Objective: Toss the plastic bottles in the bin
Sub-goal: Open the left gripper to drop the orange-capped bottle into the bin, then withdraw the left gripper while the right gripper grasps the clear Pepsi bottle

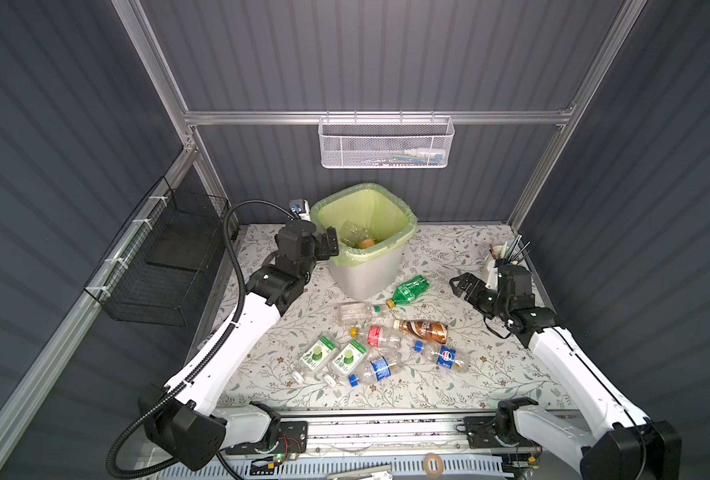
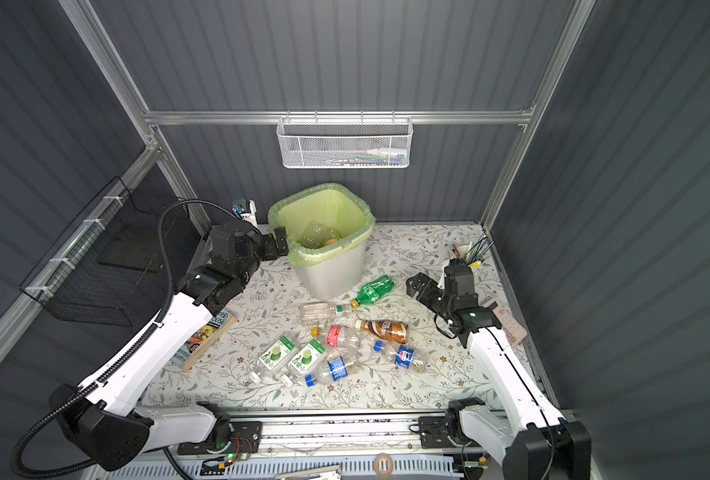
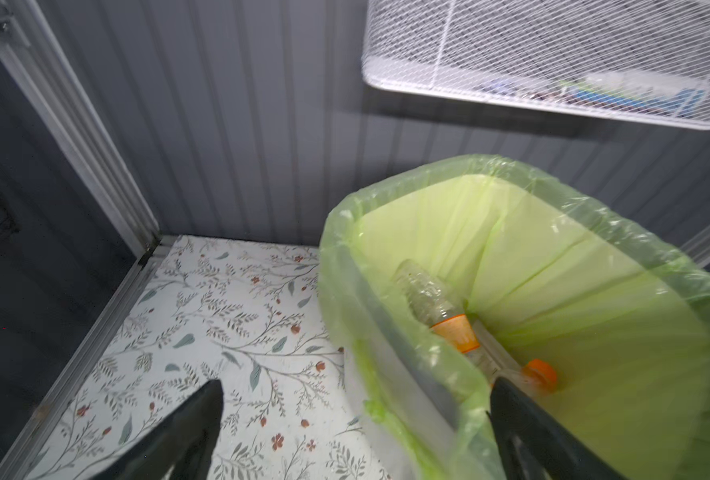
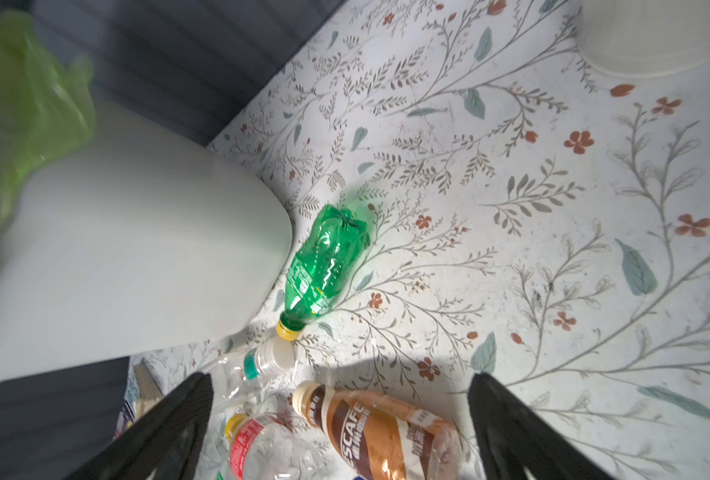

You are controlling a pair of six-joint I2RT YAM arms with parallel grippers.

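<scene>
Plastic bottles (image 1: 376, 369): mostly not binned. The bin (image 1: 366, 276) stands at the back of the table (image 1: 494, 374), green liner bag folded over its rim. Inside, the left wrist view shows a clear orange-label bottle (image 3: 449, 326) with an orange cap lying at the bottom. Something clear beside it could be a second one, can't tell.

Left on the table, all lying down in a loose cluster in front of the bin:
- green bottle (image 1: 409, 289), just beside the bin's base
- clear white-cap bottle (image 1: 357, 311)
- red-label bottle (image 1: 380, 336)
- brown Nescafe bottle (image 1: 422, 329)
- Pepsi bottle (image 1: 444, 357)
- blue-label bottle (image 2: 336, 369)
- two green-label bottles (image 1: 314, 357), side by side

Eight to go by my count.

Left pincer (image 1: 330, 245) is up at the bin's rim on its own arm's side, jaws spread wide, nothing in them. Its wrist view puts one finger over the bin's mouth and one outside.

Right pincer (image 4: 341, 378) is low over the table on the right, jaws wide apart, empty, touching no bottle. The brown Nescafe bottle and the green bottle lie nearest ahead of it.

Judgement: early in the task, a small part done, the bulk left. Both arms are free to pick. The book (image 2: 208, 336) under the left arm is not a target.
</scene>
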